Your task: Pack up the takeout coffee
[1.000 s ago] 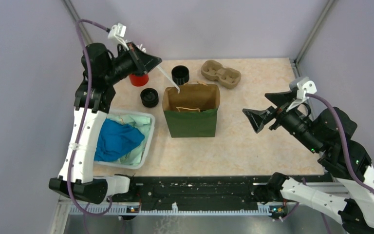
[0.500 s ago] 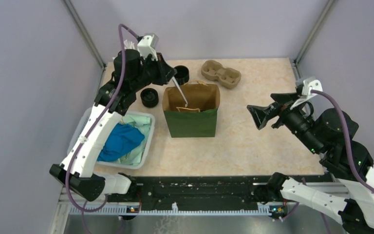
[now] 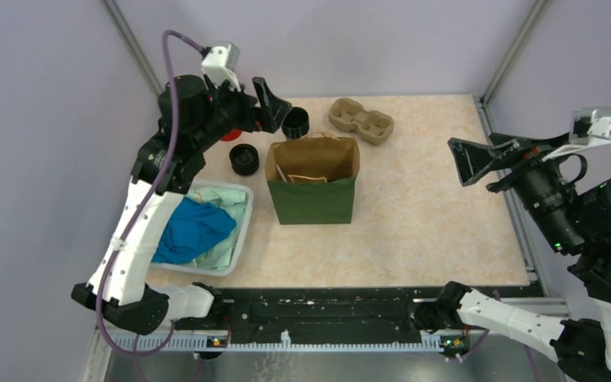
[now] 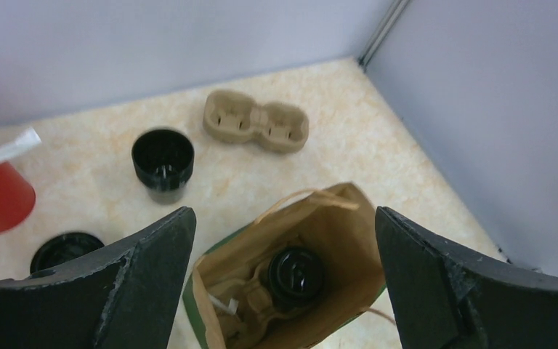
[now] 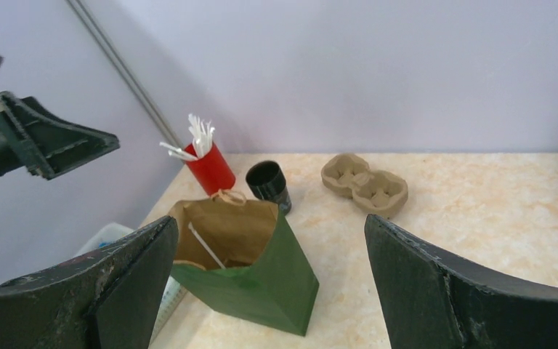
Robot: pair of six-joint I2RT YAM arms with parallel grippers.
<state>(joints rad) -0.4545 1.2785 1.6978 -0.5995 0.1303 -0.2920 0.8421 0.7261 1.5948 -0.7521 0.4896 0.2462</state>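
Deep in the green paper bag (image 4: 343,234), a black-lidded takeout coffee (image 4: 296,270) sits in a dim pulp tray (image 4: 249,317). Another black cup (image 4: 64,251) is half hidden behind the left claw (image 4: 283,218), spread wide and empty. The right claw (image 5: 270,222) gapes too.

bag (image 3: 313,199): matt kraft paper | tray (image 3: 360,119): rough moulded pulp | coffee lid (image 4: 296,269): glossy plastic

black lidded coffee cup (image 4: 295,270) upright inside green bag (image 3: 312,203); 2nd cup (image 3: 294,122), 3rd cup (image 3: 244,159) upright outside, near bag.
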